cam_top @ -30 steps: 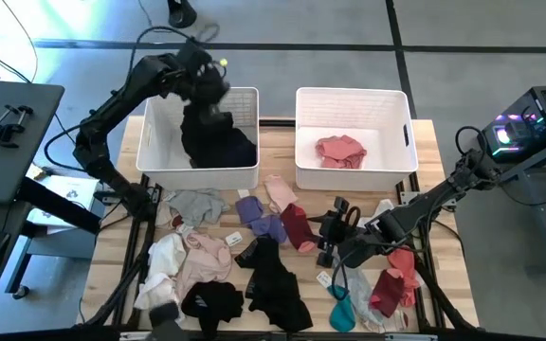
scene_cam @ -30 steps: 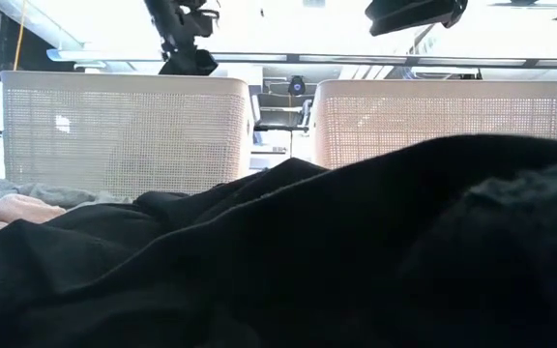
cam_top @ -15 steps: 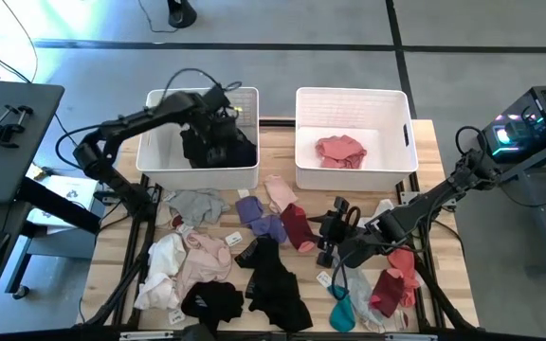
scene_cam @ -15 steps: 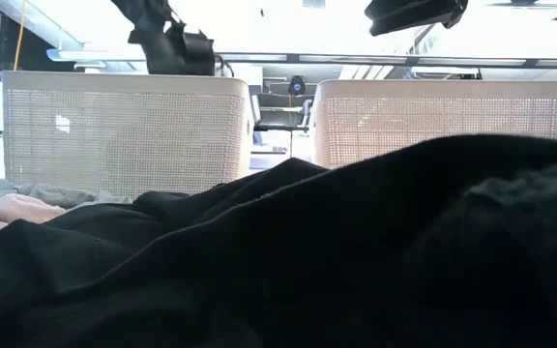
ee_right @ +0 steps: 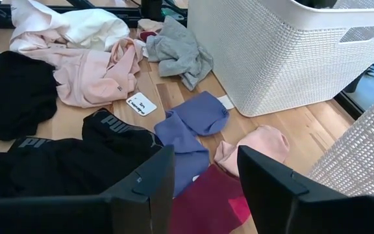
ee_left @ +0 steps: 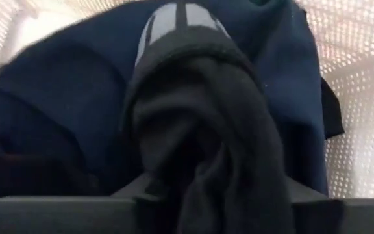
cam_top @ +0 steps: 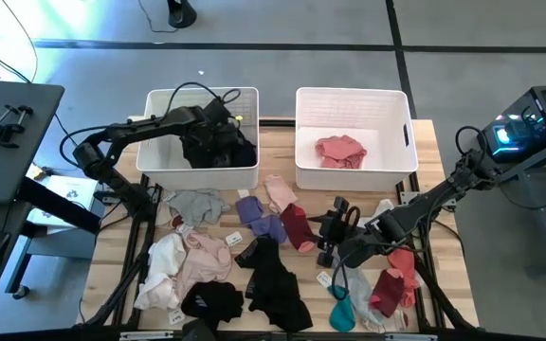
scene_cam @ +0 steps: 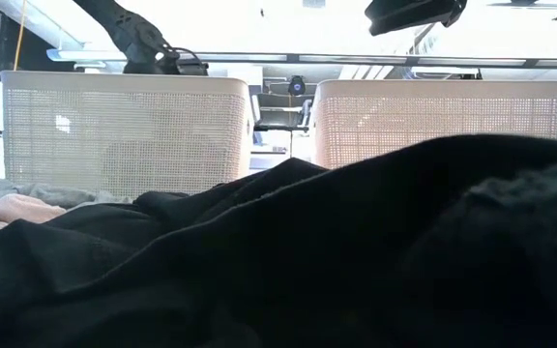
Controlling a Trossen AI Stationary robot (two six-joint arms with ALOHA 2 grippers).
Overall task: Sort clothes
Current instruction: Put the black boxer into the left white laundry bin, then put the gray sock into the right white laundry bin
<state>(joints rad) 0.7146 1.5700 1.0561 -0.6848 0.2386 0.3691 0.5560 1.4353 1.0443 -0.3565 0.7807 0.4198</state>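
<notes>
From above, we see the left end effector [cam_top: 218, 128] down inside the left bin [cam_top: 156, 163] at the table's far edge, among dark clothes [cam_top: 218, 144]; loose clothes [cam_top: 254, 251] cover the near half of the table. The low view is mostly blocked by black fabric. The left wrist view shows a black garment [ee_left: 206, 143] draped close on navy cloth; we cannot tell whether it is let go, so lifting could drag it back out. The right wrist view shows the right end effector [ee_right: 206, 188] spread, holding nothing.
</notes>
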